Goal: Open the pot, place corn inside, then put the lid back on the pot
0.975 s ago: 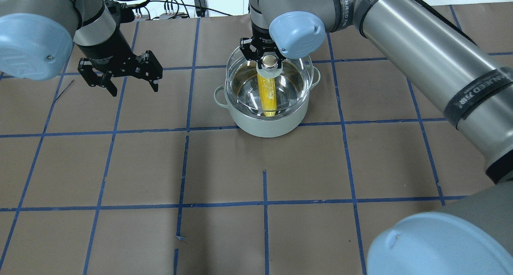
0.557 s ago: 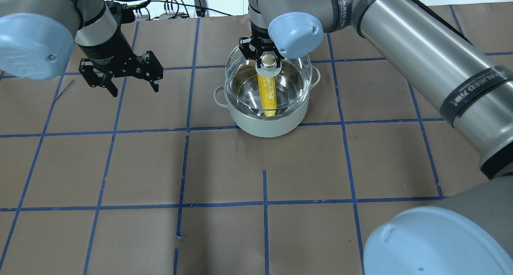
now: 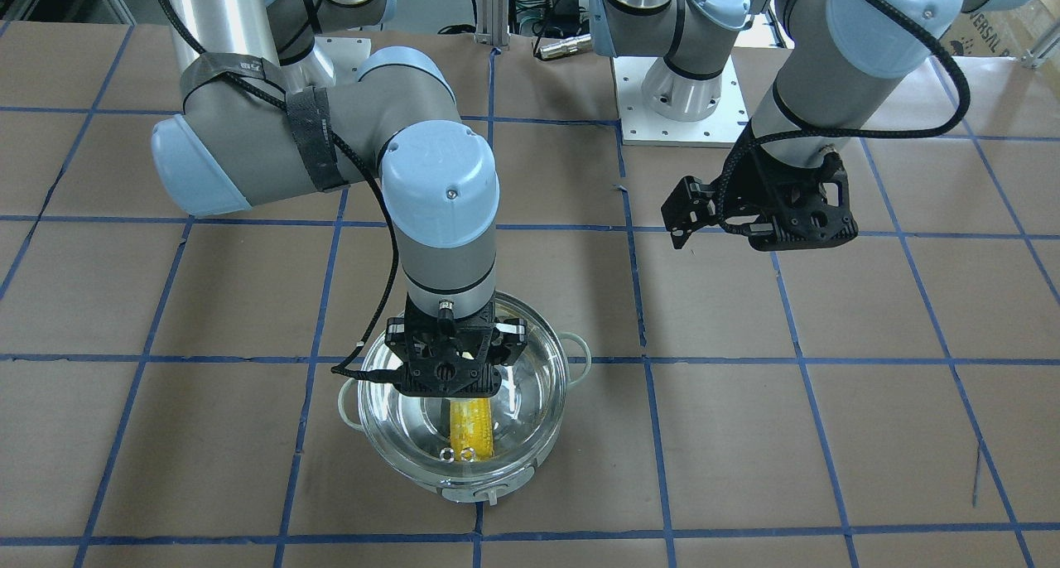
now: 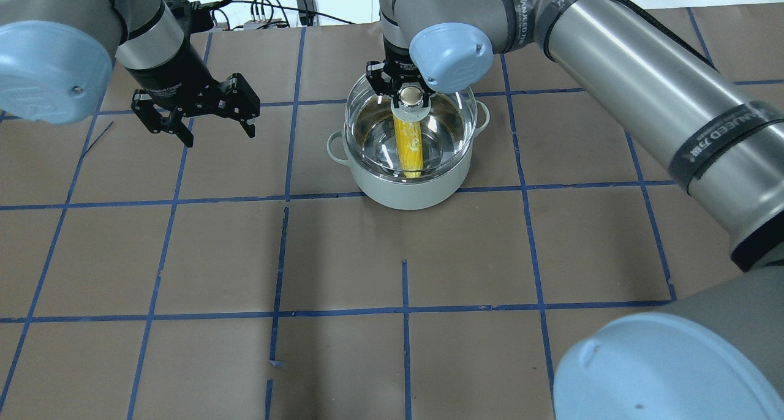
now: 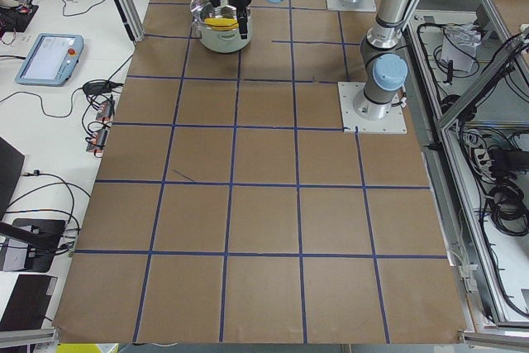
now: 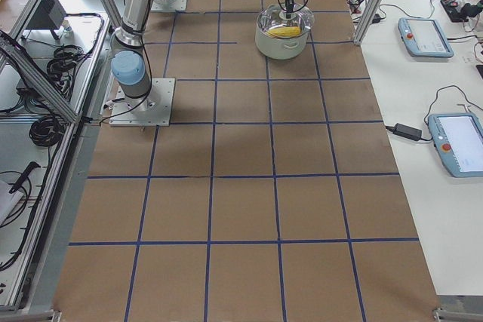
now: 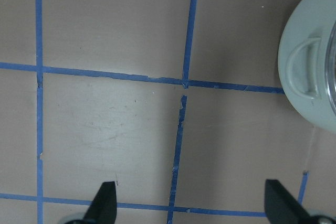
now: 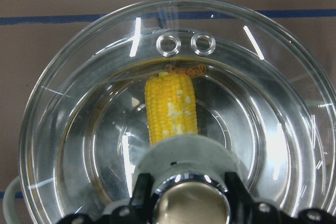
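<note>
The pale-green pot (image 4: pixel 404 195) stands at the table's back centre. The yellow corn (image 4: pixel 409 152) lies inside it, seen through the glass. The clear lid (image 4: pixel 444 123) is over the pot's mouth, at or just above the rim; I cannot tell whether it rests there. My right gripper (image 4: pixel 409 95) is shut on the lid's knob (image 8: pixel 191 205), with a finger (image 8: pixel 142 192) on each side. The lid (image 8: pixel 262 129) and corn (image 8: pixel 170 108) fill the right wrist view. My left gripper (image 4: pixel 218 137) is open and empty, hovering left of the pot (image 7: pixel 304 77).
Brown paper with a blue tape grid (image 4: pixel 285 193) covers the table. Cables and a power brick (image 4: pixel 303 3) lie past the back edge. My right arm's forearm (image 4: pixel 643 83) reaches over the table's right side. Tablets (image 6: pixel 426 35) lie on the side bench.
My left gripper has shifted a little to the right and turned slightly. The right gripper, knob and lid have barely moved over the pot.
</note>
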### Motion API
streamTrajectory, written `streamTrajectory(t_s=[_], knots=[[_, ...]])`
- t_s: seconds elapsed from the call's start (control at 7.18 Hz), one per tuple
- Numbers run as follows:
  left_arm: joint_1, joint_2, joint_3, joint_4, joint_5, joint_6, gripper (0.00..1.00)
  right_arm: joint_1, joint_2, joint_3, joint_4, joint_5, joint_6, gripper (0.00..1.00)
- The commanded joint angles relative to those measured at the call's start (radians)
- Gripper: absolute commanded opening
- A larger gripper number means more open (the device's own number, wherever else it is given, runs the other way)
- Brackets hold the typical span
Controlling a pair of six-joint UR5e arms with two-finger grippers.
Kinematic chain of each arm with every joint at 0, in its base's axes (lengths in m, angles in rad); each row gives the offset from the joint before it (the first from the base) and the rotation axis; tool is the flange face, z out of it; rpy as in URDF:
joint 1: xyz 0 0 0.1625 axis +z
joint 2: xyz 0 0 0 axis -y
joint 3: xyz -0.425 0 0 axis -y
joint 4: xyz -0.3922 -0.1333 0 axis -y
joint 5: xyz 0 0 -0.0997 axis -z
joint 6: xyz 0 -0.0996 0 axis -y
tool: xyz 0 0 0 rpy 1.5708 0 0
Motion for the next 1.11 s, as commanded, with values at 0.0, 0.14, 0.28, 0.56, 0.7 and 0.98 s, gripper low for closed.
streamTrajectory(t_s=[0.0,0.14,0.28,0.56,0.7,0.98], knots=[[0.010,-0.004,0.001,0.001,0.001,0.014,1.00,-0.002,0.001,-0.001,0.002,0.020,0.001,0.11],[0.016,-0.010,-0.008,0.001,0.003,0.015,1.00,-0.003,0.001,0.006,0.004,0.012,-0.002,0.11],[0.036,-0.008,-0.008,-0.002,0.001,0.015,1.00,-0.005,0.001,0.007,0.005,0.010,-0.008,0.11],[0.047,-0.007,-0.008,0.000,0.001,0.015,1.00,-0.003,0.001,0.003,0.019,0.016,-0.008,0.12],[0.047,0.001,-0.003,0.001,0.001,0.015,1.00,-0.002,0.001,0.005,0.019,0.018,-0.008,0.12],[0.044,0.005,-0.012,0.001,0.001,0.015,1.00,0.002,0.006,0.003,0.027,0.018,-0.006,0.12]])
